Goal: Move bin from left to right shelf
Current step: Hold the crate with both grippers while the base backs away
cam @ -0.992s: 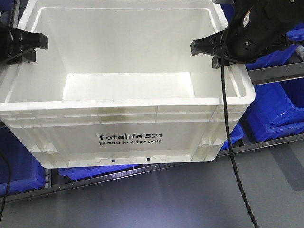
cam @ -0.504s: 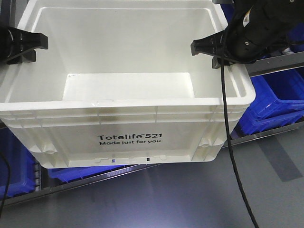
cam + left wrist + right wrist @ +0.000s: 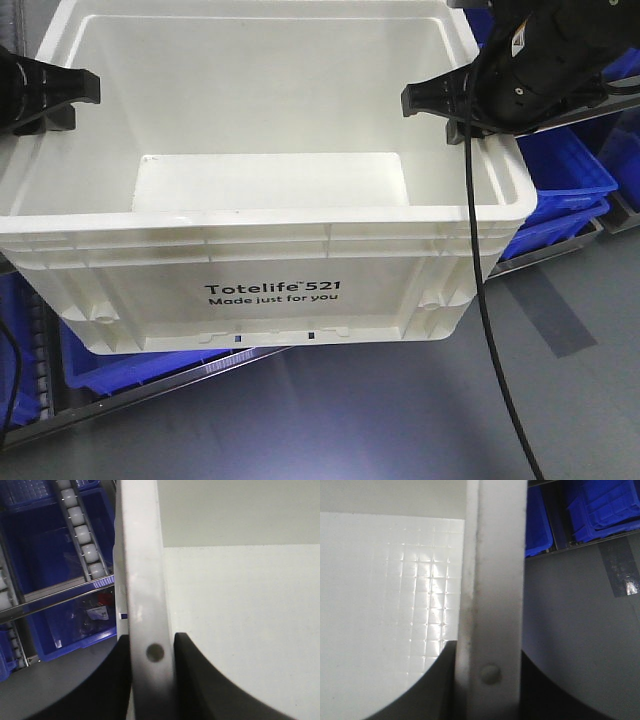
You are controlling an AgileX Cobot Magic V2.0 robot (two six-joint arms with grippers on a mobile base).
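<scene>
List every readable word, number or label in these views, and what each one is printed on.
"Totelife 521": front wall of the white bin, black print.
"Made just for you": directly below, same wall.
Label inside a blue bin, left wrist view: too small to read.
Sticker on the right arm: blurred, unreadable.

A smooth grey floor (image 3: 380, 420) fills the front view from 4 to 7 o'clock, with a soft pale glare and a darker tape strip (image 3: 545, 320) at 4 o'clock. Stacked blue bins (image 3: 565, 170) sit at 3 o'clock, and a single blue bin (image 3: 110, 365) at 8 o'clock rests above a metal shelf rail (image 3: 120, 402). The left wrist view shows white rollers (image 3: 76, 516) at 11 o'clock.
</scene>
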